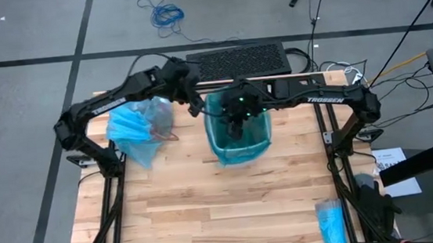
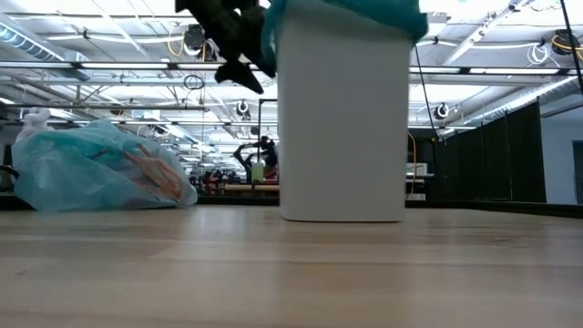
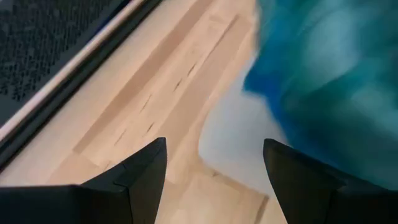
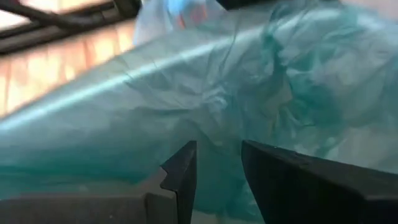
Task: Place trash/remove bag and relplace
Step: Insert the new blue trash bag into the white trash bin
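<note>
- The bin (image 1: 238,139) stands at the centre of the high view, toward the far side of the surface (image 1: 209,216). It carries a teal liner (image 1: 220,149) whose edge is folded out over the rim, so I judge the replacement step to be under way rather than finished.
- The right end effector (image 1: 237,127) hangs over the bin's mouth, pointing down into it. In the right wrist view its fingers (image 4: 180,180) stand a narrow way apart just above the crumpled teal film, with nothing visibly between them; that pose suits pressing or spreading the liner inside.
- The left end effector (image 1: 193,104) sits just beside the bin's upper-left rim in the high view. Its fingers (image 3: 140,174) are wide apart and empty, with the bin wall and the teal fold showing past them at the right of the left wrist view. It looks placed to catch or steady that edge.
- The bag (image 1: 135,129), light blue and full, lies on the surface at the left of the high view, well apart from the bin. In the low view something brownish and red shows through it at lower left, likely the trash. It seems set aside to keep the work area free.
- A small blue roll (image 1: 330,222) lies near the lower-right corner, probably spare liners.
</note>
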You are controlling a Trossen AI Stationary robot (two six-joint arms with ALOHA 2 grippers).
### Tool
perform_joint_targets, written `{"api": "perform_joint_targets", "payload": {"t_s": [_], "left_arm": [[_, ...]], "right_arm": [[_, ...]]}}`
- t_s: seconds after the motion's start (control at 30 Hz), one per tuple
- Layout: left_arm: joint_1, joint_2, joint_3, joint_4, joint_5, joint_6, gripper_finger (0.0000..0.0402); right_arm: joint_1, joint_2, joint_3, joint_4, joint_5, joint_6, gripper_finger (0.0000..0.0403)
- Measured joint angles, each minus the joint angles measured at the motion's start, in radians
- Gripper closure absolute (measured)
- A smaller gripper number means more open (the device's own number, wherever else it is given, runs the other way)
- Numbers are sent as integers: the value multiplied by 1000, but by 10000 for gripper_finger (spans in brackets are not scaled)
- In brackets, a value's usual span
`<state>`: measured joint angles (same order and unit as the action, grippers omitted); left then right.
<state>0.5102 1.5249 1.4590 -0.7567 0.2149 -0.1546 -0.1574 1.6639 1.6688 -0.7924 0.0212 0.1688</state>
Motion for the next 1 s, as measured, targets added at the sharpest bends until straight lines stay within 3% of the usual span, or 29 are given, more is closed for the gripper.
{"api": "perform_joint_targets", "payload": {"t_s": [0.33, 0.63, 1.0], "left_arm": [[-21, 33, 0, 127, -9, 24, 141], [-21, -102, 30, 30, -10, 4, 141], [-35, -238, 22, -125, -56, -47, 141]], "right_arm": [[-14, 3, 0, -219, 3, -11, 282], [-14, 17, 0, -226, 0, -24, 282], [-11, 126, 0, -221, -28, -56, 282]]}}
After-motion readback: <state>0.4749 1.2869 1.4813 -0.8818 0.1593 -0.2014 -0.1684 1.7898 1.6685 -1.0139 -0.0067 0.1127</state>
